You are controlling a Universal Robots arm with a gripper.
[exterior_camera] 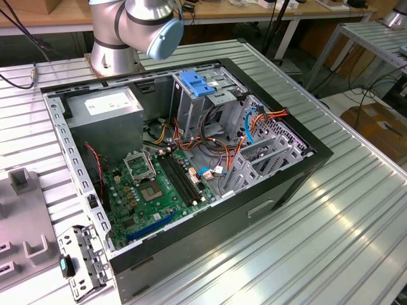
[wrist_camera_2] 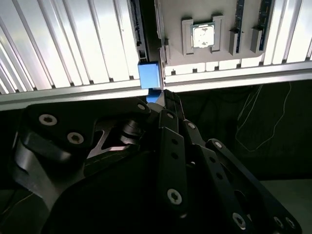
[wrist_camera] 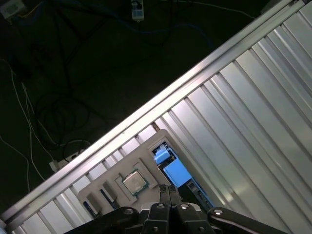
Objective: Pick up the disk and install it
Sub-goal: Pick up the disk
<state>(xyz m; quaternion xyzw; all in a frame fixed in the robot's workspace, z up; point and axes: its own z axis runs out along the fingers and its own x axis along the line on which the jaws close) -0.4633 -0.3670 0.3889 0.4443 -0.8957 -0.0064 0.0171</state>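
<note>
Finds the disk (wrist_camera_2: pixel 148 75) in both wrist views, set above the ribbed metal surface (wrist_camera_2: pixel 73 44) in a slot near one end of a grey fixture plate (wrist_camera_2: pixel 173 14). Presents the disk (wrist_camera: pixel 173 170) mostly as blue plastic, with a narrow dark body running on behind. Lies with the long axis along the ribs of the surface and square to the surface's edge rail (wrist_camera_2: pixel 219 80), blue end pointing toward that rail and close to it. Carries the end effector (wrist_camera_2: pixel 163 95) right over that blue end, black linkage fingers (wrist_camera_2: pixel 170 141) drawn fully together, tips meeting, nothing visible between them; the tips do not touch the disk. Also shows a square processor chip (wrist_camera_2: pixel 202 36) seated in a pocket of the fixture plate, near the disk's blue end. Takes in, from the exterior view, an open computer case (exterior_camera: pixel 273 197) on the ribbed surface, with a green motherboard (exterior_camera: pixel 156 190) on its floor, a grey metal box with a white sticker (exterior_camera: pixel 105 105) in one corner and a metal cage with a blue plastic handle (exterior_camera: pixel 196 84) upright just beside that box. Places the arm (exterior_camera: pixel 127 19) behind the case, toward the exterior view's left, and a small perforated bracket (exterior_camera: pixel 79 260) near the case's front corner
</note>
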